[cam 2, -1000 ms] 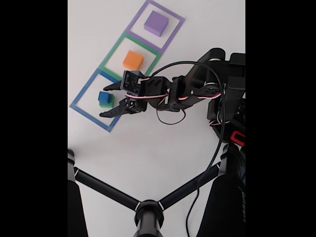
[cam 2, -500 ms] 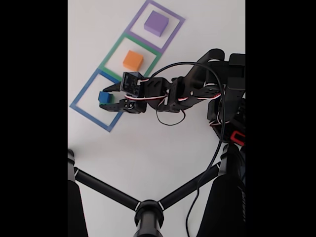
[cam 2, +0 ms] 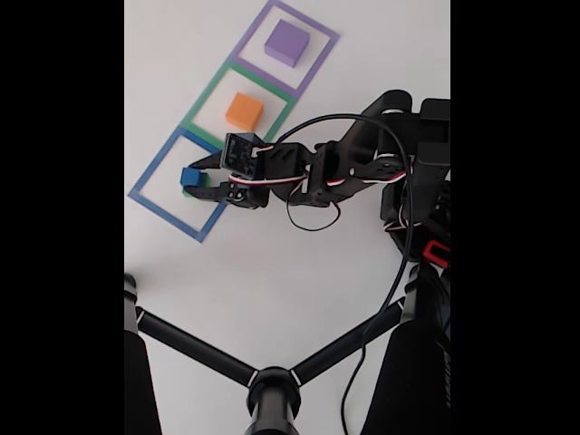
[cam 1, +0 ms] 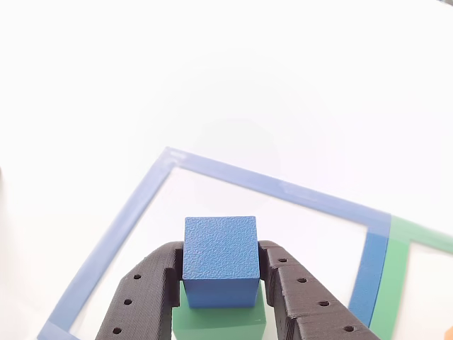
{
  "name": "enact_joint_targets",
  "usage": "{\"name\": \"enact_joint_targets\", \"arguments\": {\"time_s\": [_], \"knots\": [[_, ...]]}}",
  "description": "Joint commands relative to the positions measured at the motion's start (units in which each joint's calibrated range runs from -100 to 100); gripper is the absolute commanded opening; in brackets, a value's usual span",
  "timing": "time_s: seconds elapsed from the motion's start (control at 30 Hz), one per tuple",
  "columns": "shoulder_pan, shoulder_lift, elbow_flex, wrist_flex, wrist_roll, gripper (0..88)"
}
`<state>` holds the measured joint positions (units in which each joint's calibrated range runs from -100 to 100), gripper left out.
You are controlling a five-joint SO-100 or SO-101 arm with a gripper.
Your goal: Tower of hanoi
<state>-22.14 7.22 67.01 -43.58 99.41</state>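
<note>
Three taped squares run in a diagonal row across a white tabletop (cam 2: pixel 272 272) in the fixed view: a blue square (cam 2: pixel 145 186) nearest the lower left, a green square (cam 2: pixel 207 95) in the middle and a purple square (cam 2: pixel 317 27) at the upper right. A purple block (cam 2: pixel 287 42) sits inside the purple square, and an orange block (cam 2: pixel 244 111) sits inside the green one, well apart from each other.

Inside the blue square, a small blue cube (cam 2: pixel 190 176) rests on top of a green block (cam 1: pixel 219 319), seen most plainly in the other view, where the green block's top edge shows just beneath the cube (cam 1: pixel 220 261). The black end effector (cam 2: pixel 201 176) reaches in from the right of the fixed view, its two fingers pressed against opposite sides of the blue cube, pinching it. In the other view the perforated fingers (cam 1: pixel 145 294) touch the cube's left and right faces, and the end effector (cam 1: pixel 220 265) frames it from below.

The arm (cam 2: pixel 344 168), black with red and white wiring, stretches from its base at the right edge toward the squares. A black tripod (cam 2: pixel 272 385) with spread legs stands in the foreground of the fixed view.
</note>
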Motion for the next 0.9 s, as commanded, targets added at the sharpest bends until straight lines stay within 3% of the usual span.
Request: {"name": "enact_joint_targets", "arguments": {"time_s": [0.0,0.23,0.4,0.6,0.87], "knots": [[0.5,-0.7,-1.8,-1.5,0.6,4.6],[0.4,-4.8,-2.1,1.3,0.6,4.8],[-0.3,-13.7,-4.1,12.6,0.6,4.8],[0.5,-27.0,-11.3,36.0,0.6,4.9],[3.8,-41.7,-29.3,76.0,0.6,5.3]]}}
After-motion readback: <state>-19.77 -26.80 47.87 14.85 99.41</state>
